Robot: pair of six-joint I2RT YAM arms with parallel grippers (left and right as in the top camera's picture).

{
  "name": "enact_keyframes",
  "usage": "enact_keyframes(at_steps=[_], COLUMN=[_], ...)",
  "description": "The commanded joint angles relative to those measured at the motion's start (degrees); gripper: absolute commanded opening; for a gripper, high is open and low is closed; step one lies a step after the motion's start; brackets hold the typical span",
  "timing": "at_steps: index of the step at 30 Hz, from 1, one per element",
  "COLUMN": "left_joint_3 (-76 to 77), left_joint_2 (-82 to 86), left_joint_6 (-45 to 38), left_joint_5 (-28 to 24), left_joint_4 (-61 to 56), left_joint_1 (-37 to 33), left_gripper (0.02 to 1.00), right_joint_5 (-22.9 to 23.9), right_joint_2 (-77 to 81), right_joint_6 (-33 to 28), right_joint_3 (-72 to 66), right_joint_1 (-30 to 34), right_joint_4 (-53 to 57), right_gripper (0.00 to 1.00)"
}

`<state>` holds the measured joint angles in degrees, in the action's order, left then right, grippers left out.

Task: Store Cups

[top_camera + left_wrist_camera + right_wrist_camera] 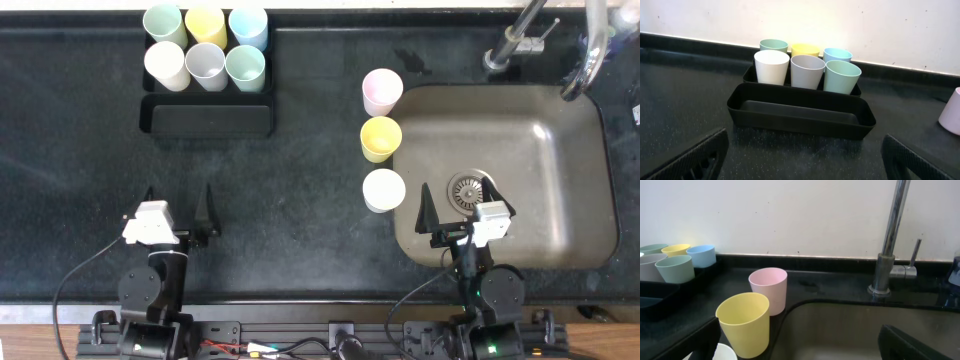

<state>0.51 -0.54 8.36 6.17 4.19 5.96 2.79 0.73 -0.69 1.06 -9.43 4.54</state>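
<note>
Top view: pale pink plastic cup (381,90), yellow plastic cup (380,138) and white plastic cup (383,189) line the dark tabletop (300,200) beside the steel sink (560,140). Six pastel cups (207,65) fill the black plastic tray (207,122)'s far section. Left fingers (695,157) and right fingers (920,342) gape wide, empty.

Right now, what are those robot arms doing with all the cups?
Neither arm is holding a cup at the moment. Six cups stand in the back of the black tray, and its front section has room. A pink cup, a yellow cup and a white cup wait in a line on the counter beside the sink. The left gripper is open in front of the tray. The right gripper is open over the sink, near the white cup.
</note>
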Motion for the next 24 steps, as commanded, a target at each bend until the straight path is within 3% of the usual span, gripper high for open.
enact_keyframes(at_steps=[1, 24], left_joint_3=[0.0, 0.0], left_joint_2=[0.4, 0.4], left_joint_6=[-0.9, -0.9], left_joint_5=[-0.2, -0.2], left_joint_4=[0.2, 0.2], left_joint_1=[-0.1, -0.1], left_gripper=[1.0, 1.0], right_joint_5=[-0.2, -0.2], right_joint_2=[-0.5, -0.5], right_joint_6=[-0.2, -0.2], right_joint_3=[-0.8, -0.8], right_joint_1=[-0.3, -1.0], right_joint_4=[-0.3, -0.3], right_gripper=[0.998, 0.998])
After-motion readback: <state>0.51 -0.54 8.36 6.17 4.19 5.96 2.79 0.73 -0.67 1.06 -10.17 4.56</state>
